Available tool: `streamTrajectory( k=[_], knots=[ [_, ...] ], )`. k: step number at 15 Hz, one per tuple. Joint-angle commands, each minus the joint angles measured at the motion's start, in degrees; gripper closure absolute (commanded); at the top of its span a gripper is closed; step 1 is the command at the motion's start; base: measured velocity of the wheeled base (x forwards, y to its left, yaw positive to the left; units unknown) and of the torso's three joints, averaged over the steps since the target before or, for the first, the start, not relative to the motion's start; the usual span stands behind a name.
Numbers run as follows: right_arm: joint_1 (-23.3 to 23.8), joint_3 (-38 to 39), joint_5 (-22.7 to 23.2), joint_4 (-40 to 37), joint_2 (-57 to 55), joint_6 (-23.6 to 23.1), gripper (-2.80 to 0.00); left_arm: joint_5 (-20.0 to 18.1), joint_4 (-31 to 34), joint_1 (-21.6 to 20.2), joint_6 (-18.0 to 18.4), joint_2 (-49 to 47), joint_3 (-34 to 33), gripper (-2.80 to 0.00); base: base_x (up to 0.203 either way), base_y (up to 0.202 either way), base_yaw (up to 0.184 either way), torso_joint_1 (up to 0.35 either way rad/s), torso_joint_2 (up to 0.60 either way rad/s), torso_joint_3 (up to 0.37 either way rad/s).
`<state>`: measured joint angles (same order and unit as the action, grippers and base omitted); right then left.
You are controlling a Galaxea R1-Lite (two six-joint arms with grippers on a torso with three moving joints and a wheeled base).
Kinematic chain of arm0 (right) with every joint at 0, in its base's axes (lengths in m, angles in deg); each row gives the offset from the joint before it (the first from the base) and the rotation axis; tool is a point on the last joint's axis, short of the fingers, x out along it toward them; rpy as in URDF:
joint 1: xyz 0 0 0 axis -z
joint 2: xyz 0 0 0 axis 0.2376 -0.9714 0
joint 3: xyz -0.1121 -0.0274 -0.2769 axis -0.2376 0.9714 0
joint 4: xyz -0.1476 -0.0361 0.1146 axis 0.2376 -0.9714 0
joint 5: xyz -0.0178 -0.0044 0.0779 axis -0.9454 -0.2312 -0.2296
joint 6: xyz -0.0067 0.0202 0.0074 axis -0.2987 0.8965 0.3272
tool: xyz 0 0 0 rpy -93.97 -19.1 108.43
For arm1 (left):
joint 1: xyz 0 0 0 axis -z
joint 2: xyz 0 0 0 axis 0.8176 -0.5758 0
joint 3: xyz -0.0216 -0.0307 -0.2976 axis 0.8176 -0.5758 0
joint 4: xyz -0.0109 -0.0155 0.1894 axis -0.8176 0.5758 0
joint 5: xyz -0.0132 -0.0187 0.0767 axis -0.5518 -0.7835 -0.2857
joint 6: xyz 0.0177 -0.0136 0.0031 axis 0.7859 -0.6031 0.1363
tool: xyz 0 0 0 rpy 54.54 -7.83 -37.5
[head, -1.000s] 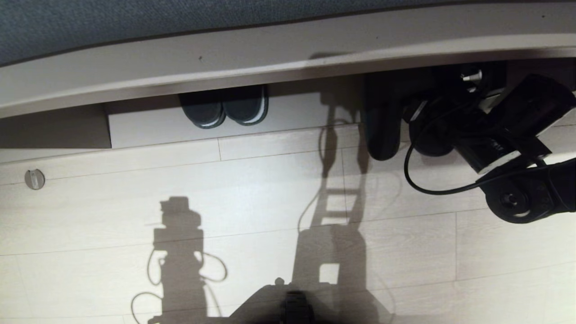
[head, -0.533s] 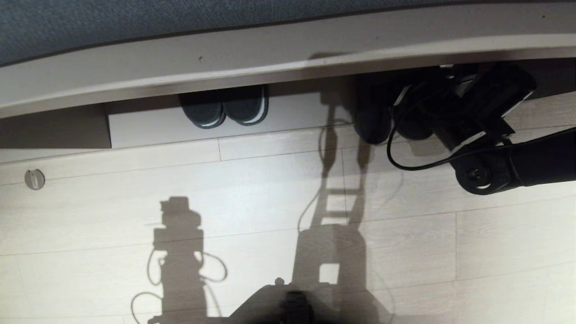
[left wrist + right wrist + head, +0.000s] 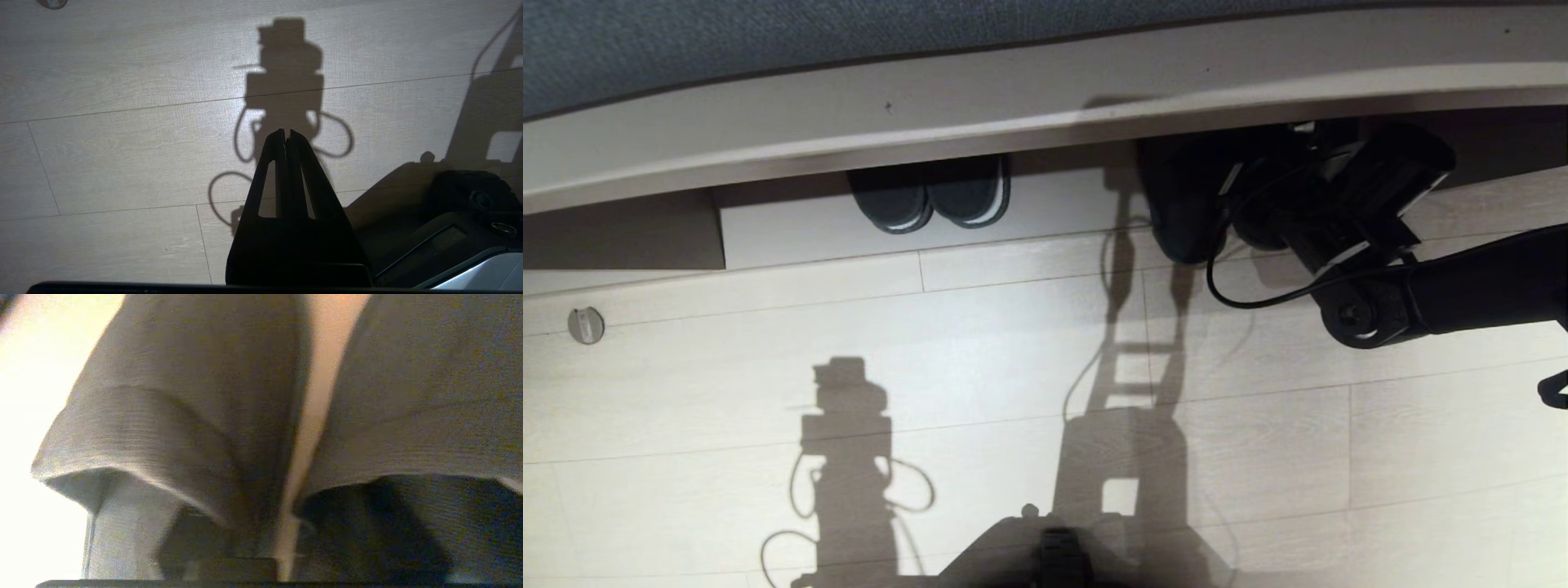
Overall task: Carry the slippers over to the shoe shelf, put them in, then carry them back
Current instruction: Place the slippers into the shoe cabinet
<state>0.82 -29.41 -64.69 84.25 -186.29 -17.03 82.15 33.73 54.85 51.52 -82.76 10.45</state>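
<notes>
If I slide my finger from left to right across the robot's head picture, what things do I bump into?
Round floor cap → darker pair of slippers with white stripes → grey-blue slippers → right hand → black right arm.

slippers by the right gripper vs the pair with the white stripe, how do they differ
The slippers by the right gripper lie under the right end of the shoe shelf and show no stripe. The striped pair lies alone farther left, white-edged. Both pairs are dark, with toes poking out from under the shelf.
</notes>
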Motion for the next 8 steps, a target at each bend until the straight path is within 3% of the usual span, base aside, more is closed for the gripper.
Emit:
streamTrajectory(
  k=[1, 8],
  knots=[
    [0.1, -0.1, -0.1, -0.2, 0.2, 0.0, -2.80, 0.0, 0.0, 0.0, 0.0, 0.0, 0.0, 0.00, 0.000, 0.000, 0.000, 0.000, 0.00, 0.000],
    [0.0, 2.8, -0.5, -0.8, 2.3, -0.7, -2.80, 0.0, 0.0, -0.1, 0.0, 0.0, 0.0, 0.00, 0.000, 0.000, 0.000, 0.000, 0.00, 0.000]
  ],
)
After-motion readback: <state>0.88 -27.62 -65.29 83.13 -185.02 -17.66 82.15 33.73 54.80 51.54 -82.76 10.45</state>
